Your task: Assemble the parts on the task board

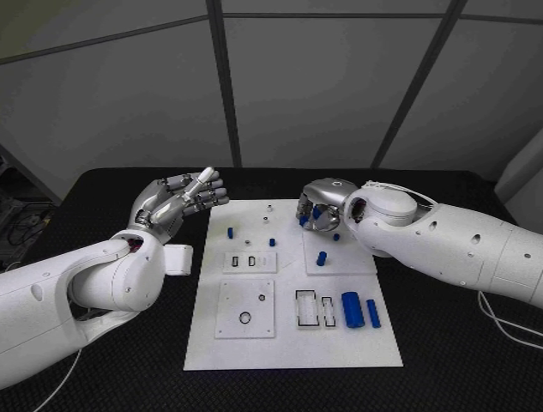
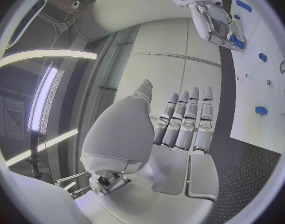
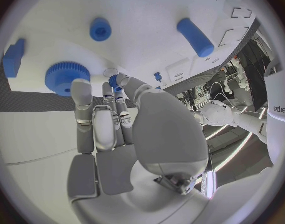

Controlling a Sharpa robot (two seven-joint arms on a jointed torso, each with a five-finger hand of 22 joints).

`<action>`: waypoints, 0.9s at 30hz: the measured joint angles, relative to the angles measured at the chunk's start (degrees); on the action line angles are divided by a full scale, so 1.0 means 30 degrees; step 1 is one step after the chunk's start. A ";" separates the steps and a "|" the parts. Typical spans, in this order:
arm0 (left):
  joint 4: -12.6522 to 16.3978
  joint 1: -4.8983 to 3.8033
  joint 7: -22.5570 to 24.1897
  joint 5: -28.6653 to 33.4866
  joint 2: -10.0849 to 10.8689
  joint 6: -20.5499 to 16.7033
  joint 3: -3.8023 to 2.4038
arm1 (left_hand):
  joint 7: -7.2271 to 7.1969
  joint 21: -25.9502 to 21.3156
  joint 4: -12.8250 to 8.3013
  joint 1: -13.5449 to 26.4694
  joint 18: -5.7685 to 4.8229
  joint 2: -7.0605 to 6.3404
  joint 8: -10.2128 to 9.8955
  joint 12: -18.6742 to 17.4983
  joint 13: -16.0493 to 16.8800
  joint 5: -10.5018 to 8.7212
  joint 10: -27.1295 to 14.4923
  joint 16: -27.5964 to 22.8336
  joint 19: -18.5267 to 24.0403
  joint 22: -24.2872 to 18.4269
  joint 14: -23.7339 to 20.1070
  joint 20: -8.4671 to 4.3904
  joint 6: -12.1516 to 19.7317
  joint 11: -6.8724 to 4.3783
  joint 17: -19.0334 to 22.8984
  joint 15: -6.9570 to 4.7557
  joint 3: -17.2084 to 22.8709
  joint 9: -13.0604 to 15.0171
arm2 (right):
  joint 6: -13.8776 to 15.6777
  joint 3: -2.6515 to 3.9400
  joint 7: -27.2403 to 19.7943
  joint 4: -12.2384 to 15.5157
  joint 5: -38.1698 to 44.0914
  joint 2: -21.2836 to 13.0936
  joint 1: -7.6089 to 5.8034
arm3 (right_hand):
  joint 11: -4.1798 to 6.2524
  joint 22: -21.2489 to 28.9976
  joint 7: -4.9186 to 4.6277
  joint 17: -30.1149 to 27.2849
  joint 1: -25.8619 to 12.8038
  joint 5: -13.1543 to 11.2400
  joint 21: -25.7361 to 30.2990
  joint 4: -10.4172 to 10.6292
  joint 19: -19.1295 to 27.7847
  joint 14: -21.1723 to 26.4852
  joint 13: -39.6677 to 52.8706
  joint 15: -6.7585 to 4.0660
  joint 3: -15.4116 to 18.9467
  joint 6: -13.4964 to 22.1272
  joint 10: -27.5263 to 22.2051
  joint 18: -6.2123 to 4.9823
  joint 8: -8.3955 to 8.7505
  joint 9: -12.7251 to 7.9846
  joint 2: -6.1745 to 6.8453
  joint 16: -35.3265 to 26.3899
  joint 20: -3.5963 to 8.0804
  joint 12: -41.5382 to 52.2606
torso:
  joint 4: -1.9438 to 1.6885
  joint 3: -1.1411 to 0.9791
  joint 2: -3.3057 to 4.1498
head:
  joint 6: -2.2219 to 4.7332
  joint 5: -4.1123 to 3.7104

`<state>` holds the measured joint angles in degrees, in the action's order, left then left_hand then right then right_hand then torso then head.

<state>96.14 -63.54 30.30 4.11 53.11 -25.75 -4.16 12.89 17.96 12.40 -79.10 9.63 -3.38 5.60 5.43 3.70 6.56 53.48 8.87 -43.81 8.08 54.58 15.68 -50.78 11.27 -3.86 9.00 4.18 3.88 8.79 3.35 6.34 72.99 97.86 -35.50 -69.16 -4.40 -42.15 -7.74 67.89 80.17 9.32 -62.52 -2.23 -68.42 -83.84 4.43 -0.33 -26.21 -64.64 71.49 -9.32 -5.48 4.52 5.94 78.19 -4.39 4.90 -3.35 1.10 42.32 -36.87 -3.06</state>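
Note:
The white task board (image 1: 290, 343) lies mid-table. My right hand (image 1: 322, 206) hovers low over its far right part; thumb and fingers pinch a small blue gear (image 3: 116, 79), seen again as the small blue gear (image 2: 237, 42) at the fingertips of my right hand (image 2: 218, 25). Close by on the board sit a large blue gear (image 3: 66, 77), a small blue round part (image 3: 100, 29) and a blue peg (image 3: 195, 37). My left hand (image 1: 182, 199) is raised off the board's far left edge, fingers straight and holding nothing. A thick blue cylinder (image 1: 352, 309) and a thin blue cylinder (image 1: 372, 312) lie near right.
A short blue peg (image 1: 231, 232) and another blue peg (image 1: 323, 257) stand on the board's middle. Rectangular slots (image 1: 308, 309) and a ring hole (image 1: 245, 318) mark the near plates. White cables (image 1: 519, 330) trail over the black table at the right.

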 measured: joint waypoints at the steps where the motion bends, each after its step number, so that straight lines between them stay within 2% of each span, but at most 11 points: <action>1: -0.0002 0.0000 -0.0006 -0.0001 0.0004 0.0002 0.0000 | 0.0000 0.0000 0.0000 0.0000 0.0001 0.0000 0.0001 0.0000 0.0000 0.0000 0.0000 0.0000 0.0000 0.0000 0.0000 0.0000 0.0000 0.0000 0.0000 0.0000 0.0000 0.0000 | 0.0206 0.0000 -0.0026 0.0062 -0.0002 -0.0010 0.0000 | -0.0031 -0.0030 -0.0020 0.0000 0.0002 0.0067 -0.0052 -0.0001 0.0000 0.0001 0.0001 0.0000 0.0000 -0.0023 0.0031 0.0000 0.0000 0.0000 -0.0002 0.0000 0.0000 -0.0001 | 0.0007 0.0002 0.0002 | 0.0007 0.0005; 7: -0.0017 0.0000 -0.0050 -0.0029 0.0020 0.0018 0.0000 | 0.0000 -0.0001 0.0000 0.0000 0.0000 0.0000 0.0001 0.0000 0.0000 0.0000 0.0000 0.0000 0.0000 0.0000 0.0000 0.0000 0.0000 0.0001 0.0000 0.0000 0.0000 0.0001 | 0.1816 0.0002 -0.0091 0.0112 -0.0029 0.0232 0.0001 | -0.0031 -0.0128 -0.0043 0.0032 0.0069 0.0146 -0.0146 -0.0059 0.0001 0.0001 0.0003 0.0001 -0.0058 -0.0046 0.0030 -0.0002 0.0001 -0.0001 -0.0068 0.0076 -0.0001 -0.0015 | 0.0015 0.0011 0.0009 | 0.0135 0.0035; 14: -0.0031 -0.0001 -0.0092 -0.0053 0.0010 0.0038 0.0000 | 0.0000 -0.0002 0.0000 0.0000 0.0000 0.0000 0.0001 0.0000 0.0001 0.0000 0.0000 0.0000 0.0001 0.0000 0.0000 0.0000 0.0000 0.0001 -0.0001 0.0000 0.0000 0.0002 | 0.3354 0.0006 -0.0035 -0.0825 -0.0046 0.1310 -0.0050 | -0.0030 -0.0204 -0.0044 0.0084 0.0100 0.0146 -0.0216 -0.0110 0.0001 0.0001 0.0003 0.0002 -0.0106 -0.0044 0.0029 -0.0003 0.0003 -0.0008 -0.0098 0.0075 -0.0001 -0.0048 | 0.0002 0.0018 0.0026 | 0.0201 0.0042; 21: -0.0079 -0.0001 -0.0124 -0.0068 -0.0065 0.0055 -0.0001 | 0.0001 -0.0003 0.0000 0.0000 -0.0001 0.0000 -0.0079 -0.0121 0.0002 0.0000 0.0000 -0.0079 0.0001 -0.0001 0.0000 0.0000 0.0000 0.0001 0.0019 0.0000 0.0000 0.0002 | 0.4049 0.0012 0.0087 -0.2109 -0.0065 0.2654 -0.0104 | -0.0029 -0.0302 -0.0045 0.0160 0.0099 0.0144 -0.0346 -0.0052 0.0002 0.0001 -0.0004 0.0002 -0.0165 -0.0040 0.0028 -0.0004 0.0010 -0.0019 -0.0096 0.0154 -0.0002 -0.0054 | -0.0016 0.0027 0.0044 | 0.0238 0.0040; 27: -0.0112 -0.0001 -0.0139 -0.0080 -0.0142 0.0073 -0.0001 | 0.0000 -0.0012 0.0000 0.0000 -0.0001 0.0000 -0.0087 -0.0124 0.0002 0.0001 0.0000 -0.0077 0.0001 -0.0001 0.0000 0.0001 0.0000 0.0001 0.0018 0.0000 0.0001 0.0003 | 0.4133 0.0007 0.0177 -0.2901 -0.0103 0.3490 -0.0107 | -0.0028 -0.0340 -0.0046 0.0165 0.0065 0.0143 -0.0346 -0.0051 0.0002 0.0002 -0.0008 0.0003 -0.0164 -0.0038 0.0027 -0.0004 0.0023 -0.0038 -0.0008 0.0154 -0.0002 -0.0163 | -0.0027 0.0031 0.0049 | 0.0256 0.0038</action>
<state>95.81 -63.55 29.88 3.87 52.68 -25.53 -4.17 12.88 17.93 12.40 -79.10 9.63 -3.38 5.33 5.06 3.71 6.56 53.47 8.64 -43.80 8.08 54.58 15.68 -50.78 11.27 -3.81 9.00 4.19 3.89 21.19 3.38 6.87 64.28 97.55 -25.03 -69.48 -4.49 -43.17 -7.88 68.38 80.37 9.75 -63.56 -2.38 -68.41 -83.83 4.41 -0.32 -26.70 -64.75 71.57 -9.33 -5.41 4.40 5.91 78.65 -4.40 4.41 -3.43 1.19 42.47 -36.10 -2.94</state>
